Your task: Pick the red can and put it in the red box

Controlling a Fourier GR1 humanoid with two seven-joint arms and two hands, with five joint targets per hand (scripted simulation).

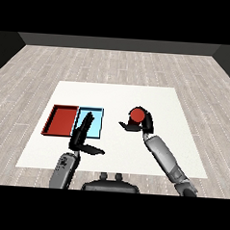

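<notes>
Grey plank flooring runs back to a dark wall, and on it sits the white table (118,95) that fills the middle of the head view, the only view given.

Two trays lie side by side toward nine o'clock of the table's centre. The red tray (61,120) is the outer one, and the light blue tray (96,123) touches its three o'clock edge. Neither tray shows a can inside it.

The red can (136,114) stands at about three o'clock from the trays, well apart from them, near the middle of the table. The right hand (144,122) is curled round it: fingers wrap the can's three o'clock side and the thumb reaches under its nine o'clock side, so the can's red top shows above the black hand. Whether the can is lifted or resting on the table cannot be told from this angle.

The left hand (83,132) holds nothing. Its fingers are straight and point toward twelve o'clock, overlapping the blue tray's near part in the view, while the thumb sticks out toward four o'clock.

As a judgement, the grasp appears made and the carry is left: the can has to travel toward nine o'clock, past the blue tray, and be released inside the red one. The left hand lies close to that path.
</notes>
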